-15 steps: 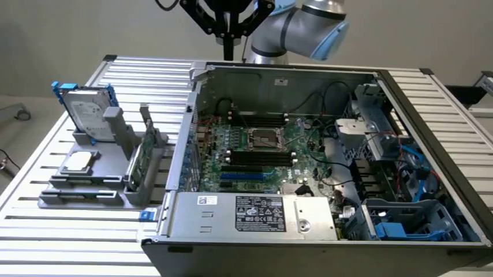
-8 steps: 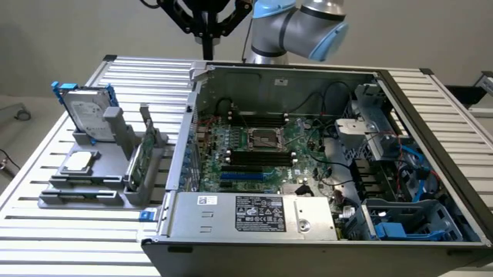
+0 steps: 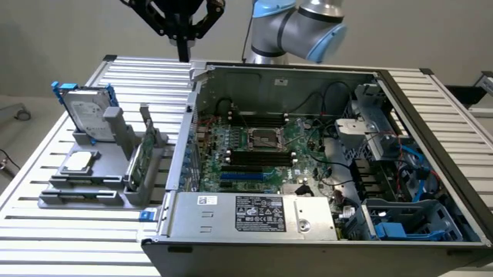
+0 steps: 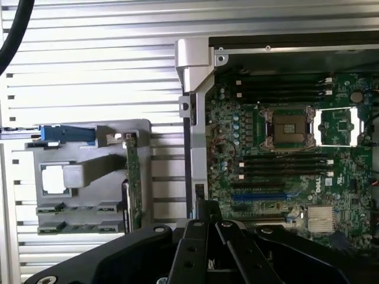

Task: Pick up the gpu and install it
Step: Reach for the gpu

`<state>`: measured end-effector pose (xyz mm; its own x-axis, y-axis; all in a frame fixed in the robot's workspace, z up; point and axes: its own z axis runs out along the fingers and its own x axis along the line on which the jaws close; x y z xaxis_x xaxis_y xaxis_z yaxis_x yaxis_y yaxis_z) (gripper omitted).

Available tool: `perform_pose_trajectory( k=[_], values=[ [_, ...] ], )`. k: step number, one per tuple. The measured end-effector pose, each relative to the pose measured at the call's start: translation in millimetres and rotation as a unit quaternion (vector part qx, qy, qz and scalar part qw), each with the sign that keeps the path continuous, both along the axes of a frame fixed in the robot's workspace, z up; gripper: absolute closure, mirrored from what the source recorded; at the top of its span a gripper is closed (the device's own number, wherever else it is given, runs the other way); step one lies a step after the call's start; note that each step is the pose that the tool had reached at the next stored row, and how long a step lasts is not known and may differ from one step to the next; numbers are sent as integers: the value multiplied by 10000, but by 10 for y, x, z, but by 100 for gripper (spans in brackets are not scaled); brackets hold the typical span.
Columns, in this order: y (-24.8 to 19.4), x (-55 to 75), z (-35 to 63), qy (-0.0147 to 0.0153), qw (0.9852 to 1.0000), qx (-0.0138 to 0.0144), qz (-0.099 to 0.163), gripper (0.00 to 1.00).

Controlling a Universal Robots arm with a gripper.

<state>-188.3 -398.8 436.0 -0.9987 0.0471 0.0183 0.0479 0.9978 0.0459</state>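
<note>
Standing on edge in a slot of the grey moulded holder [image 3: 77, 199], the gpu [image 3: 142, 158] shows its green board face; its black shroud appears to be turned away. The holder also carries a silver hard drive [image 3: 86, 109] in a blue frame. The open steel case [image 3: 292, 81] contains the green motherboard [image 3: 231, 144]. The gripper [image 3: 183, 53] hangs above the ribbed aluminium table [image 3: 46, 242], fingers pressed together and empty.

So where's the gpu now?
On the exterior view's left, the gpu stands on edge in the grey holder, between the hard drive and the computer case.
</note>
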Motion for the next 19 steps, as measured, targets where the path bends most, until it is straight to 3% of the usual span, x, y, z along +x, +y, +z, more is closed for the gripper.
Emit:
perform_pose_trajectory(
  k=[6,16,19],
  values=[
    [0,-218,-57,0,10000,-27,31,89],
    [0,-438,-125,1,9999,-90,123,89],
    [0,-552,-165,1,9999,-94,130,89]
  ],
)
